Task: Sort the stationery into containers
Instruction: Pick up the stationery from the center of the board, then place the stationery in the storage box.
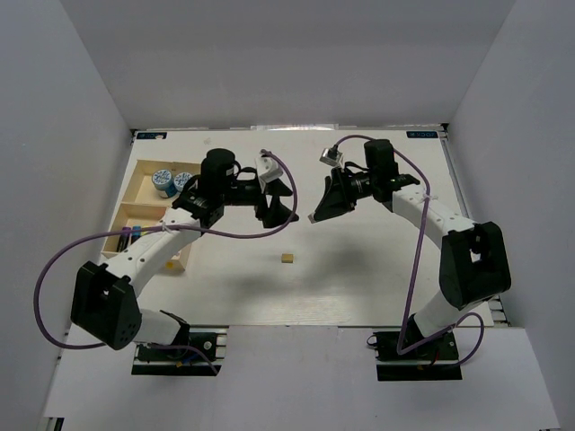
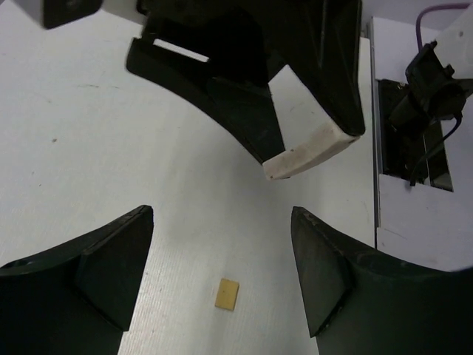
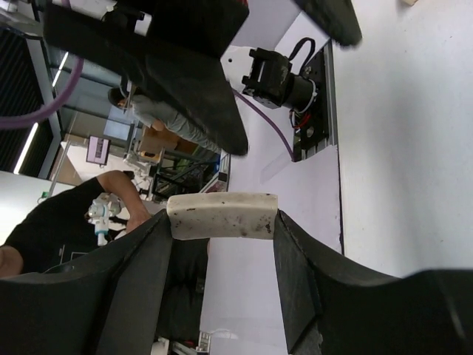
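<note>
While the right gripper (image 3: 222,231) was clamped tight on the off-white eraser block (image 3: 222,214), pinching it by its two short ends, the block hung in the air well above the table (image 1: 359,269). It looked light, rubbery and grippy, so I judged it unlikely to slip. That end-to-end hold seemed sound, and a gentle squeeze would do.

Across from it, the left gripper (image 2: 222,255) had its fingers spread wide and held nothing. The tan eraser (image 2: 227,293) lay flat on the table right below the gap. It was tiny and low, so the fingertips would probably have to come almost onto the surface and close across its narrow width.

Looking outward, the two grippers faced each other near mid-table with little space between them, so a clash was the risk there. The wooden tray (image 1: 142,187) sat at the left edge, beside the left arm's forearm. It held two blue-and-white rolls (image 1: 163,178) in the far compartment and highlighters (image 1: 126,238) in a nearer one. The table to the right and toward the front was open. By my reckoning, the right arm's way to the tray ran past the left arm.
</note>
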Robot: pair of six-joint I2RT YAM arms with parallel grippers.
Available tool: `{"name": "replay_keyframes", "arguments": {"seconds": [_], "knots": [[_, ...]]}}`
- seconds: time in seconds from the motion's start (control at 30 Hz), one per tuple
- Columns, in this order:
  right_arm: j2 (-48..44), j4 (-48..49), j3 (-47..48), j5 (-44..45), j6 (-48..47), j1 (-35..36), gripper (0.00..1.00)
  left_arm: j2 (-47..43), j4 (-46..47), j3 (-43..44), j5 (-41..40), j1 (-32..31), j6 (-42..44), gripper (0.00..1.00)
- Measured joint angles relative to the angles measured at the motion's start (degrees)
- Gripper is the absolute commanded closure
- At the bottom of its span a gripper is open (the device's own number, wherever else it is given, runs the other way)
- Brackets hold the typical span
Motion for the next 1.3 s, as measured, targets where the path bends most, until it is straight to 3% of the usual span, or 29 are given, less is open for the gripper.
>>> {"name": "replay_keyframes", "arguments": {"seconds": [0.3, 0.7, 0.93, 1.07, 1.1, 1.23, 1.3], "knots": [[0.5, 1.5, 0.0, -0.5, 2.1, 0.5, 0.52, 1.3, -7.6, 4.6, -0.2, -5.7, 9.9, 0.19], [1.9, 1.7, 0.0, -0.5, 2.5, 1.1, 0.52, 2.7, -11.1, 6.7, -1.2, -9.0, 14.0, 0.29], [2.0, 1.7, 0.0, -0.5, 2.5, 1.6, 0.52, 3.7, -11.9, 7.2, -2.5, -10.3, 14.6, 0.51], [2.2, 1.6, 0.0, -0.5, 3.2, 1.6, 0.48, 3.7, -12.5, 7.2, -2.9, -10.8, 15.3, 0.71], [2.2, 1.5, 0.0, -0.5, 3.5, 1.5, 0.45, 3.7, -12.5, 7.2, -3.0, -10.8, 15.5, 0.75], [2.2, 1.5, 0.0, -0.5, 3.9, 1.5, 0.14, 3.7, -12.6, 7.2, -4.6, -11.0, 15.3, 0.96], [2.2, 2.2, 0.0, -0.6, 4.2, 1.6, 0.11, 3.7, -12.5, 7.2, -5.9, -10.9, 14.8, 1.00]]}}
